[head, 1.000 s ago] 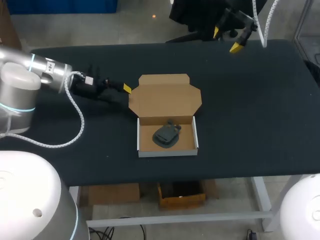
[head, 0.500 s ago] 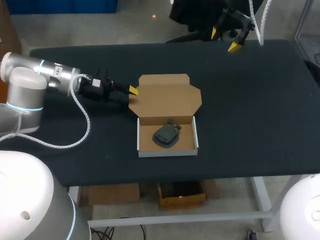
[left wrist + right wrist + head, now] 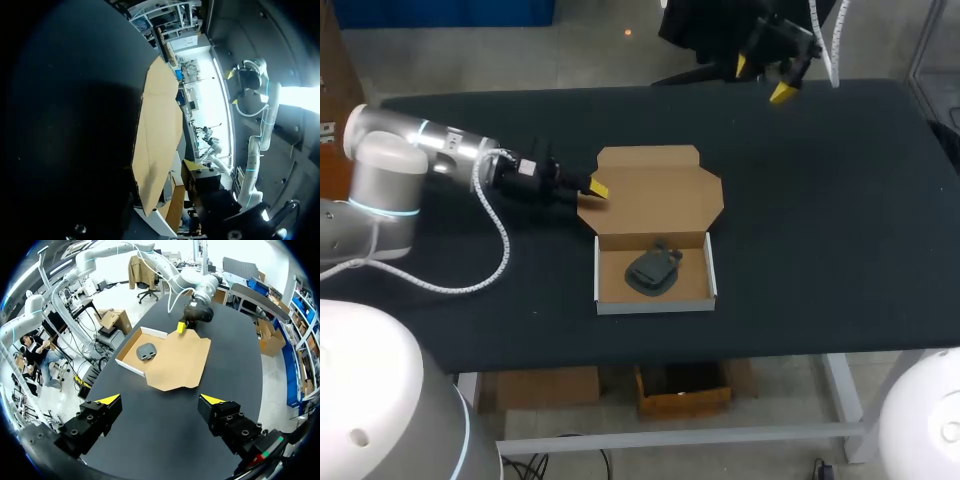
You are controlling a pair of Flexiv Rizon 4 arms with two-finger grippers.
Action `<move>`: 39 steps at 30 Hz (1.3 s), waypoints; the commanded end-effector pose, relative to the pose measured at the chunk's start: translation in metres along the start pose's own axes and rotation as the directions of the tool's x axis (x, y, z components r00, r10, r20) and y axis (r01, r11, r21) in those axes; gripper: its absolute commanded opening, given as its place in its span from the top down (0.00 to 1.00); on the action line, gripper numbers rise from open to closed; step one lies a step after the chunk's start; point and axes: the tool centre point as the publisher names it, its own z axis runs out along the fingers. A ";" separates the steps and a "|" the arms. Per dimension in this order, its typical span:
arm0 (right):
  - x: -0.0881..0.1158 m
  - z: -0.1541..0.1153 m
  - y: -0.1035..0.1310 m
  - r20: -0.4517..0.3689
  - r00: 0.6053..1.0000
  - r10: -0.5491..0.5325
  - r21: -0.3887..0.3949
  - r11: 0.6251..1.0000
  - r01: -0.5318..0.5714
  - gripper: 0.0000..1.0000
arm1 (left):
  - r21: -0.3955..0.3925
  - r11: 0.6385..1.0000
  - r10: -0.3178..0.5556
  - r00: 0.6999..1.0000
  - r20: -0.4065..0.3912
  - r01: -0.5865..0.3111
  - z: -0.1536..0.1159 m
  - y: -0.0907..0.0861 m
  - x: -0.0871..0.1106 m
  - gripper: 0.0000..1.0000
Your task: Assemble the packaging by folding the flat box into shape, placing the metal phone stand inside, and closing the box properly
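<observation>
While the phone stand (image 3: pixel 653 270) lies inside the box (image 3: pixel 655 306) on the tabletop (image 3: pixel 820 200), the left pincer (image 3: pixel 596 189) sits at the flat-open lid's (image 3: pixel 655 190) edge, part open and empty. The right pincer (image 3: pixel 761 79) hangs spread, well behind the box.

Brown cardboard box (image 3: pixel 177 360), white outer walls, and dark grey phone stand (image 3: pixel 146 351) on black table (image 3: pixel 165 445), ahead of yellow-tipped right gripper (image 3: pixel 161 400).

The right gripper (image 3: pixel 161 400) gapes above the black table (image 3: pixel 235 350). Ahead, an open brown cardboard box (image 3: pixel 177 360) holds a dark grey metal phone stand (image 3: pixel 146 351).
</observation>
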 end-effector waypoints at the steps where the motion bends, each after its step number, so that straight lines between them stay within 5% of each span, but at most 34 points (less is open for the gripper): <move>1: -0.005 -0.002 0.002 -0.029 1.000 -0.002 0.001 1.000 0.002 0.00 | -0.020 1.000 0.000 1.000 -0.031 0.000 0.004 -0.004 -0.006 0.58; 16: -0.007 -0.001 0.006 -0.037 0.999 -0.013 0.003 1.000 0.013 0.00 | -0.037 0.994 0.097 0.994 -0.046 -0.099 0.010 0.000 0.002 0.86; 39: -0.007 0.000 0.008 -0.054 0.998 -0.027 0.004 1.000 0.027 0.00 | -0.025 0.972 0.232 0.971 -0.059 -0.234 0.007 0.001 0.000 0.87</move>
